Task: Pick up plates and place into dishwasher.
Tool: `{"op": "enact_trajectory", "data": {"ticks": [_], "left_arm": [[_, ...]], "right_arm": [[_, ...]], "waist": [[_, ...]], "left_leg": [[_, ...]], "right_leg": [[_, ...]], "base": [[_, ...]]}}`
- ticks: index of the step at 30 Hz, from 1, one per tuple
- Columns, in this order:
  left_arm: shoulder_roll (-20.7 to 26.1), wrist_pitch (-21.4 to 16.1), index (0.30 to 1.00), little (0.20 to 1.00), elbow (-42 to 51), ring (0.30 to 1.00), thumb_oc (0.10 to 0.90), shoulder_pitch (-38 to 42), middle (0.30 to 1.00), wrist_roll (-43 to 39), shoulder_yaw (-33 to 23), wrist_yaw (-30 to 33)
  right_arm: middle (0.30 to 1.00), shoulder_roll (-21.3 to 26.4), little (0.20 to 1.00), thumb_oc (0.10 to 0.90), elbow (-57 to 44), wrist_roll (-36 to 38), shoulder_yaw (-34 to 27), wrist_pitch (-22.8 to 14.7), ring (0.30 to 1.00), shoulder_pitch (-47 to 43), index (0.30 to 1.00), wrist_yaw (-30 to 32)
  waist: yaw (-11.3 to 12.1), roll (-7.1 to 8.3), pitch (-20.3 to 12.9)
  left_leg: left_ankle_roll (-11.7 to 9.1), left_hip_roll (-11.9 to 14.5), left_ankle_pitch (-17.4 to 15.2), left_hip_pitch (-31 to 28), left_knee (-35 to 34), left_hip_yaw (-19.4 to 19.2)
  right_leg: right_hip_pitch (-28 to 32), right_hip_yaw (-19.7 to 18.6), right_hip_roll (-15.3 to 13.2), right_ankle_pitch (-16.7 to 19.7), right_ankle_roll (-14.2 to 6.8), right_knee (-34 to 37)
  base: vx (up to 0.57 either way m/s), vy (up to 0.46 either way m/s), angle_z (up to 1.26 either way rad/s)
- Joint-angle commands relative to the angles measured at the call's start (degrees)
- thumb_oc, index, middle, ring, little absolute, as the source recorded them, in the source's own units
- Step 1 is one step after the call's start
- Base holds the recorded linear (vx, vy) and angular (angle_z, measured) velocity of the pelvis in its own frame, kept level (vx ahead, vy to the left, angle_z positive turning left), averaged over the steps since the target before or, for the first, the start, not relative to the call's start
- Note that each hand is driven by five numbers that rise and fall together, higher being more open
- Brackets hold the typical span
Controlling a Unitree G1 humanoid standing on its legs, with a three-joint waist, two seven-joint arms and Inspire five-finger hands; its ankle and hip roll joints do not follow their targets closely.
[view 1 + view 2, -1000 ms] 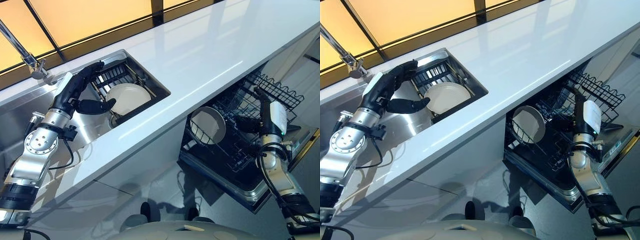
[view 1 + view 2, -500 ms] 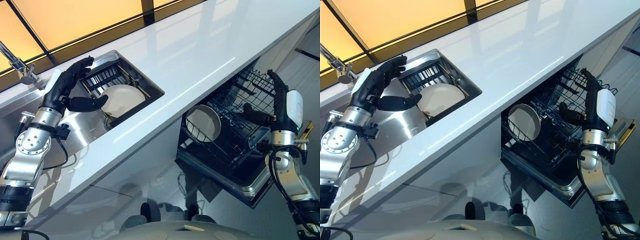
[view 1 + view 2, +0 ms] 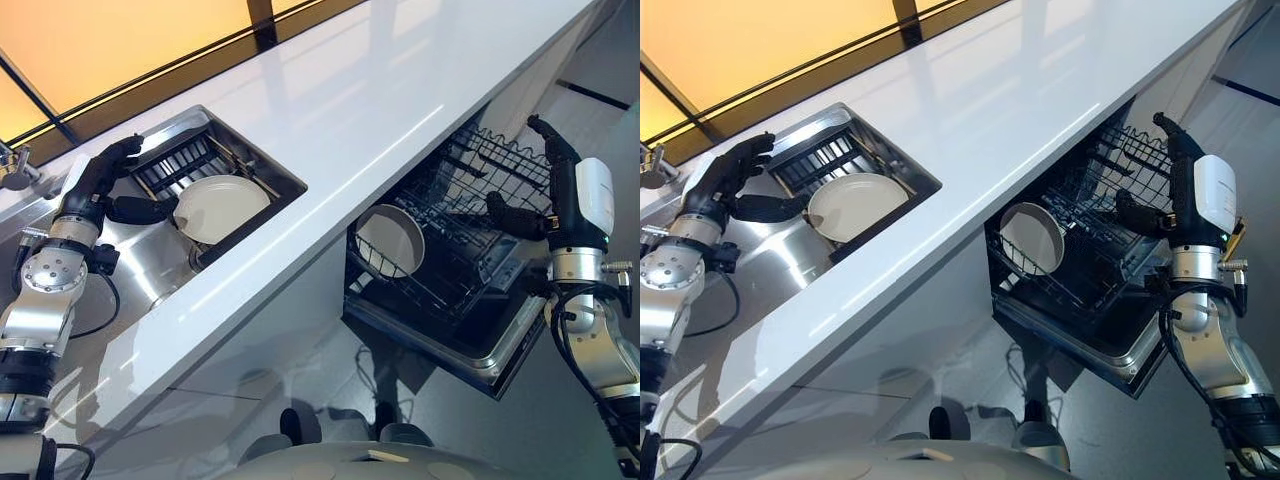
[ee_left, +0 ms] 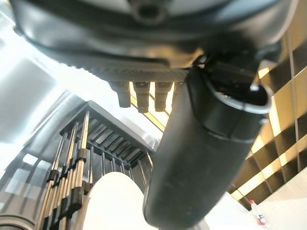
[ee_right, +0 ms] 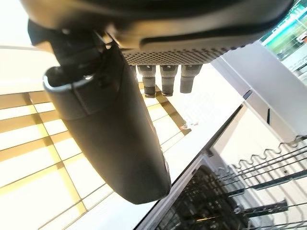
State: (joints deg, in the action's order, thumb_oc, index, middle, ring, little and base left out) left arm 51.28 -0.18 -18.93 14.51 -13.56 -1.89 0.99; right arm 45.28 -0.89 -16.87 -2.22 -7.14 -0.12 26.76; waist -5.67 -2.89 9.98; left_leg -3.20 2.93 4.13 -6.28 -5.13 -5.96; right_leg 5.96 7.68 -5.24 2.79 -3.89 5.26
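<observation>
Change from a second ago: whole scene sits differently in both eye views, so camera moved; left hand [image 3: 95,185] still over the sink by the drying rack, much as before; right hand [image 3: 1175,190] raised higher, above the dishwasher rack's outer edge.
Left hand: fingers spread and gently bent, thumb [image 4: 201,158] sticking out toward the plate, holding nothing, just beside the plate's rim, contact not clear.
Right hand: fingers straight and pointing up, thumb out toward the rack, holding nothing, apart from the wire.
Plate in sink [image 3: 220,207]: white, lying tilted in the steel sink [image 3: 160,270], leaning on the dark drying rack [image 3: 180,165].
Plate in dishwasher [image 3: 1031,237]: white, standing upright on edge in the pulled-out wire rack [image 3: 470,200], below the counter edge.
Counter [image 3: 400,90]: white, glossy, running between sink and dishwasher.
Writing: none readable.
Left wrist view: rack bars and plate's pale rim [image 4: 112,201] past the thumb, seen from close.
Right wrist view: rack wires [image 5: 259,177] and counter underside past the thumb.
Eye views: both arms, sink, counter and open dishwasher together.
</observation>
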Motion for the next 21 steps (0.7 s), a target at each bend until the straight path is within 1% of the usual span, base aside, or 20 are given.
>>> {"op": "enact_trajectory", "data": {"ticks": [1, 5, 9, 12, 16, 21], "left_arm": [[6.3, -5.4, 0.900, 0.900, -4.0, 0.900, 0.800, 10.0, 0.900, -1.4, -0.1, 4.4], [6.0, -6.8, 0.900, 0.900, -6.5, 0.900, 0.800, 11.5, 0.900, -3.9, -0.1, 5.2], [6.4, -8.5, 0.900, 0.900, -8.9, 0.900, 0.800, 13.3, 0.900, -4.3, 0.3, 6.2], [7.0, -7.6, 0.900, 0.900, -11.9, 0.900, 0.800, 14.8, 0.900, -3.6, 0.5, 7.1], [8.0, -7.7, 0.900, 0.900, -15.5, 0.900, 0.800, 16.0, 0.900, -2.9, 1.3, 8.7], [9.6, -5.2, 0.900, 0.900, -17.5, 0.900, 0.800, 17.1, 0.900, -0.7, 2.7, 8.7]], "right_arm": [[0.900, 5.7, 0.900, 0.800, -6.9, 0.4, -4.1, -1.7, 0.900, -3.1, 0.900, 0.8], [0.900, 6.2, 0.900, 0.800, -5.4, 0.1, -5.0, -1.9, 0.900, -1.2, 0.900, 0.2], [0.900, 6.8, 0.900, 0.800, -4.2, 0.2, -5.2, -1.7, 0.900, -0.3, 0.900, 0.0], [0.900, 7.3, 0.900, 0.800, -3.9, 0.1, -5.6, -1.7, 0.900, 0.4, 0.900, -0.5], [0.900, 8.2, 0.900, 0.800, -3.9, -0.2, -5.8, -2.3, 0.900, 0.8, 0.900, -0.4], [0.900, 9.9, 0.900, 0.800, -4.7, 0.2, -6.5, -2.6, 0.900, 0.8, 0.900, -0.4]], "waist": [[-1.1, 1.68, -2.5], [-2.1, 2.02, -2.2], [-2.9, 2.33, -1.8], [-3.6, 2.45, -1.2], [-4.3, 2.64, 0.2], [-4.7, 3.10, 2.1]], "left_leg": [[2.7, -4.5, -5.1, -1.9, 0.1, -2.0], [2.8, -4.2, -5.0, -1.7, 0.1, -2.9], [2.8, -4.0, -4.8, -1.3, 0.1, -3.7], [2.9, -3.8, -4.7, -1.0, 0.2, -4.5], [3.0, -3.6, -4.6, 0.0, 0.4, -5.3], [3.0, -3.5, -4.2, 1.2, 0.5, -5.8]], "right_leg": [[-0.2, -1.2, 1.8, 0.4, -3.4, -0.3], [-0.9, -1.7, 1.9, 0.5, -3.5, -0.3], [-1.6, -2.2, 2.0, 0.8, -3.5, -0.3], [-2.3, -2.9, 2.1, 0.9, -3.6, -0.4], [-3.6, -3.7, 2.1, 1.2, -3.6, -0.6], [-4.8, -4.1, 2.1, 1.7, -3.9, -0.6]], "base": [[0.02, 0.062, -0.17], [0.02, 0.056, -0.14], [0.01, 0.042, -0.17], [0.00, 0.049, -0.06], [-0.05, 0.054, -0.17], [-0.05, 0.045, -0.14]]}}
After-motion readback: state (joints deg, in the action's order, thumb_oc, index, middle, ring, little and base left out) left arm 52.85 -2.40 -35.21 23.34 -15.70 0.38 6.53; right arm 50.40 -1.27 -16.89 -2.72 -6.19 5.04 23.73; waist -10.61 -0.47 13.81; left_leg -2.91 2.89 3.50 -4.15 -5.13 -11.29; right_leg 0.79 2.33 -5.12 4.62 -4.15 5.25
